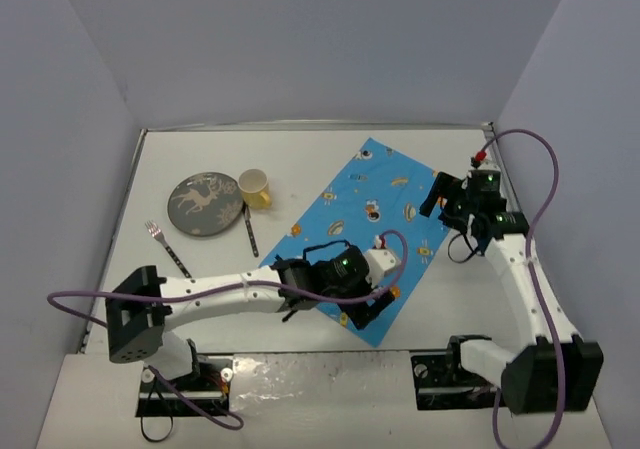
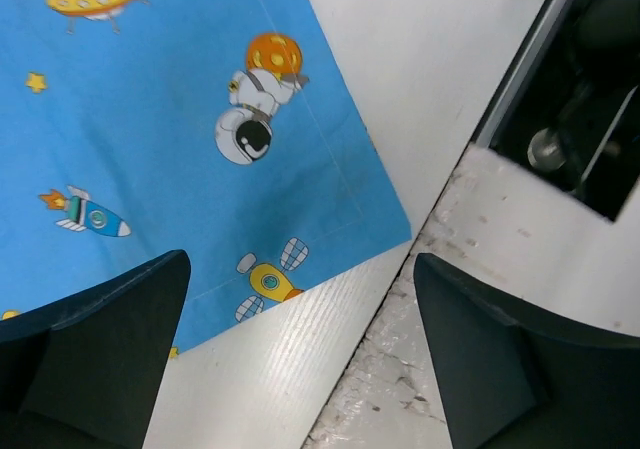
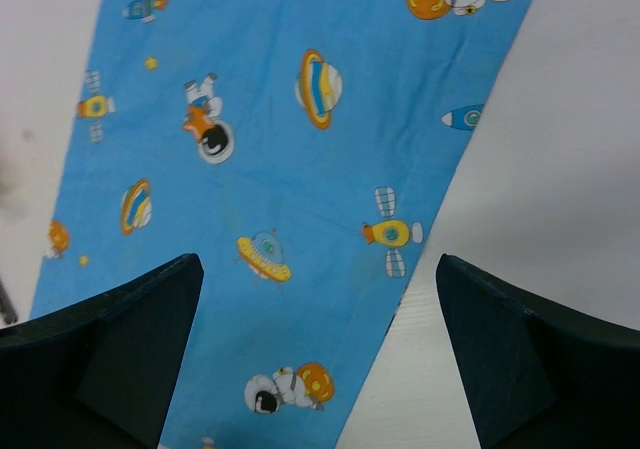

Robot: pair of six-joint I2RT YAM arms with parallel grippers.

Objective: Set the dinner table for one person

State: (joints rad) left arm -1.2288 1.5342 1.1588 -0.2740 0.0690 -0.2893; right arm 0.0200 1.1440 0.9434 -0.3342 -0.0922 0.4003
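Lying flat on the big white table point(image 1: 300, 159) is a blue cloth point(image 1: 375, 229) with spacemen, rockets and flying saucers on it. The table spreads out in front of both arms and has a thin metal rim around it. The cloth sits crooked, with one corner pointing at the near edge of the table. The left hand point(image 1: 365, 304) is over that near corner. Its two dark fingers point(image 2: 110, 349) are spread wide apart with nothing between them, so it holds nothing. In the left wrist view the corner of the cloth lies flat, close to the table's near edge. I cannot tell if the fingers touch the cloth. The right hand point(image 1: 440, 197) is at the right side of the cloth, near its far corner. It is wide open too and holds nothing. On the left part of the table is a dark round plate point(image 1: 205, 205) with a deer on it. A yellow cup point(image 1: 255, 188) stands just beside the plate. A knife point(image 1: 250, 231) lies by the plate's right side. A fork point(image 1: 167, 248) lies nearer and to the left, apart from the plate.
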